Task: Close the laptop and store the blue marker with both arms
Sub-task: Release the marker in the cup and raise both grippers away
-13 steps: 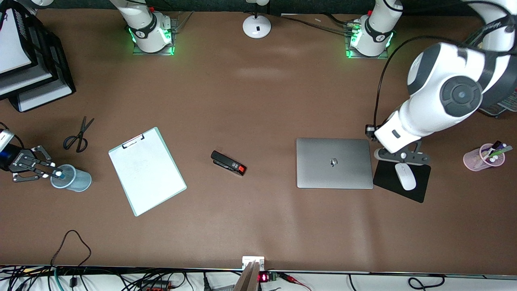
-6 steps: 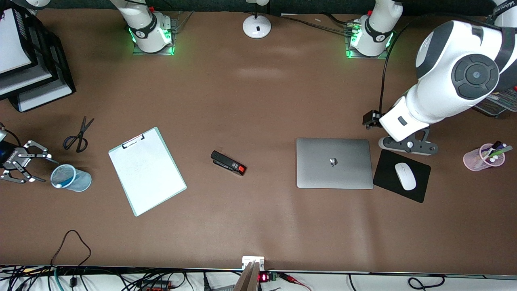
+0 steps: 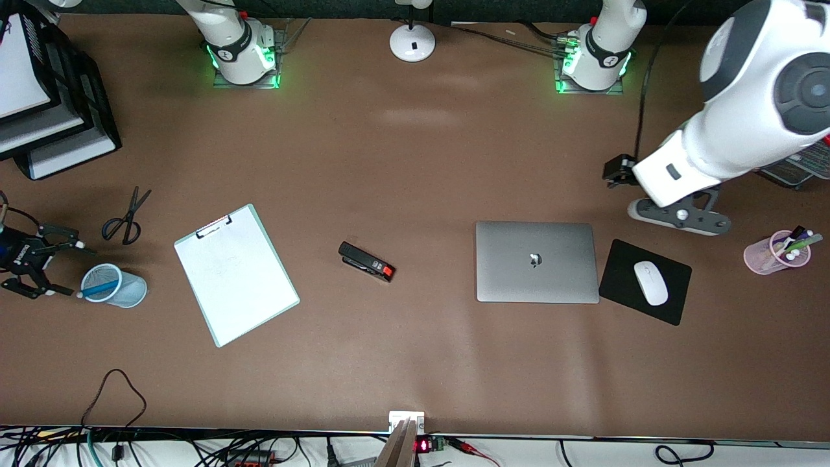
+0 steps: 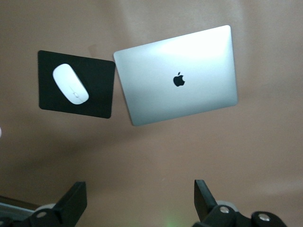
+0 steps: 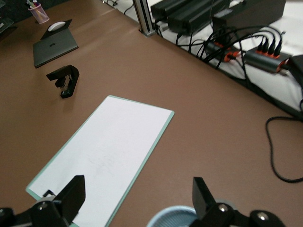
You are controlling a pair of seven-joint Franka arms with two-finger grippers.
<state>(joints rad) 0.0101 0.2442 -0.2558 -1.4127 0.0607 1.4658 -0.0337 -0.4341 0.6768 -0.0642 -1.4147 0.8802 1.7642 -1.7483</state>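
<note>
The laptop (image 3: 537, 261) lies closed on the table, lid up with its dark logo showing; it also shows in the left wrist view (image 4: 177, 80) and the right wrist view (image 5: 54, 47). The blue marker (image 3: 98, 289) leans inside a light-blue cup (image 3: 123, 288), white end over the rim. My right gripper (image 3: 61, 268) is open and empty beside the cup, at the right arm's end of the table; its jaws (image 5: 137, 198) stand wide above the cup's rim (image 5: 173, 220). My left gripper (image 3: 679, 216) is open and empty in the air by the mouse pad; its jaws (image 4: 140, 198) frame bare table.
A black mouse pad (image 3: 674, 305) with a white mouse (image 3: 650, 283) lies beside the laptop. A pink pen cup (image 3: 775, 254) stands at the left arm's end. A stapler (image 3: 366, 261), a white clipboard (image 3: 235, 274), scissors (image 3: 126, 217) and black paper trays (image 3: 71, 123) are also here.
My right gripper opened, let the blue marker drop into the cup and drew back from it. My left arm lifted away from the closed laptop toward its own base.
</note>
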